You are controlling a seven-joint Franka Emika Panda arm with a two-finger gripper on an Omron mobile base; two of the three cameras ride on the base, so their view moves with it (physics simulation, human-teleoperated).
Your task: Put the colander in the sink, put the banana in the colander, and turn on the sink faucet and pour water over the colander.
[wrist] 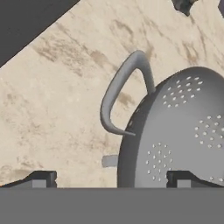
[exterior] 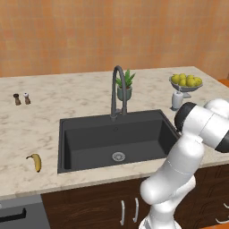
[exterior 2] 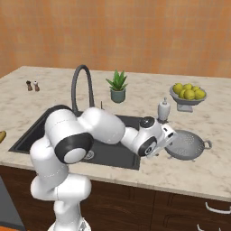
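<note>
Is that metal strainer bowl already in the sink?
No. The perforated silver-grey metal colander stands upright on the marble counter, right of the matte black sink.

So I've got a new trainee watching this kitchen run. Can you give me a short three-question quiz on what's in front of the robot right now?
1. True or false: the colander already sits in the sink.
2. On which side of the sink, seen in the left base view, does the banana lie?
3. The pincer is: A) shut on the faucet; B) open at the colander's rim, near a loop handle; C) holding the banana.

Key: 1 false, it stands on the counter; 2 left; 3 B.
</note>
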